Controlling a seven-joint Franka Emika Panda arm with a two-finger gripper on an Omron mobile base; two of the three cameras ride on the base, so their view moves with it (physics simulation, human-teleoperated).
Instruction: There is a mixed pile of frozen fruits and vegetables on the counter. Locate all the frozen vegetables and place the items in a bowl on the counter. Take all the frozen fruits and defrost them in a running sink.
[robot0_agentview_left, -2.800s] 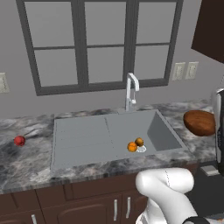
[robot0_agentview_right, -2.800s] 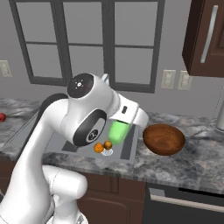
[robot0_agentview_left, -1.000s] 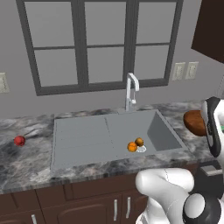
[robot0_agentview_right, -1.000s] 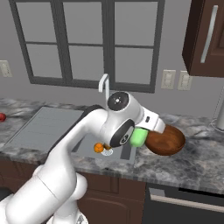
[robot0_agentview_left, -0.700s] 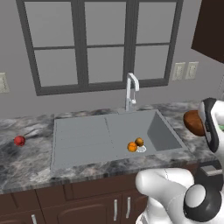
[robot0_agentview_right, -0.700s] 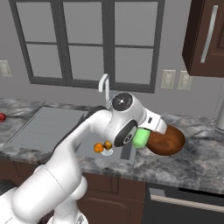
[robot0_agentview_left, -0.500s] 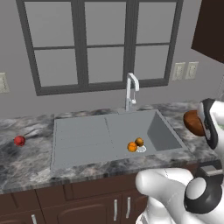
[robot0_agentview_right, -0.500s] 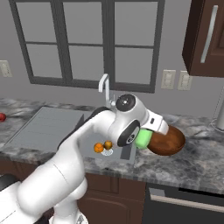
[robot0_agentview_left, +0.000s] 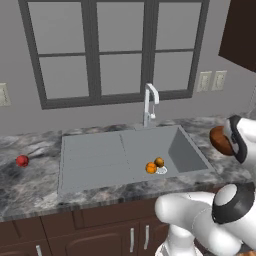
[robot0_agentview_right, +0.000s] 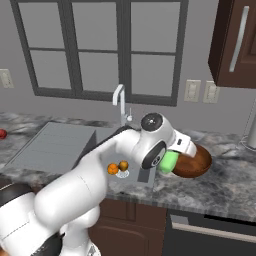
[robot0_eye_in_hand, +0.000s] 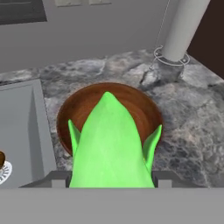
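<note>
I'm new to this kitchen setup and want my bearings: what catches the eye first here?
The bright green piece stands out, held in the gripper over the wooden bowl on the counter right of the sink. Next come two orange balls beside the sink's drain, and a lone red ball on the counter far to the left.

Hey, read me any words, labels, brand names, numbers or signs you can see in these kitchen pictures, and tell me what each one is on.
None: no readable text anywhere.
The wall plates by the window are blank.
The green vegetable, wooden bowl, sink and counter carry no labels or markings.
</note>
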